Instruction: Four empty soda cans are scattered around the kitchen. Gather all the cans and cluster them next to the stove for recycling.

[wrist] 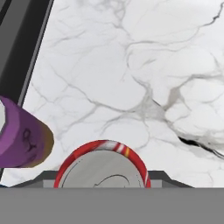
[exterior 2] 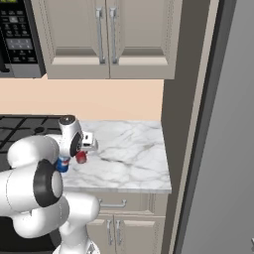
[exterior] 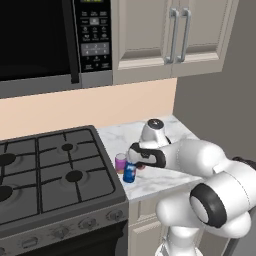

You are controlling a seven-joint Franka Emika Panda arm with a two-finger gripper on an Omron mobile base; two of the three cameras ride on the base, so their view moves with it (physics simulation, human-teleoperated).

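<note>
My gripper point(exterior: 141, 163) point(exterior 2: 81, 154) points down over the marble counter point(exterior 2: 130, 155), just right of the stove point(exterior: 50, 175). It is shut on a red soda can point(exterior 2: 81, 158), whose silvery top and red rim point(wrist: 103, 168) sit between the fingertips in the hand view. A purple-pink can point(exterior: 120, 162) point(wrist: 19, 135) stands close to its left, beside the stove's edge. A blue can point(exterior: 129, 173) point(exterior 2: 63, 163) stands just in front of that one. I cannot tell whether the red can rests on the counter or hangs slightly above it.
A black microwave point(exterior: 40, 40) hangs above the stove, with beige wall cabinets point(exterior 2: 106, 37) to its right. A tall dark panel and a grey fridge side point(exterior 2: 233, 124) close off the counter's right end. Bare marble stretches right of the cans.
</note>
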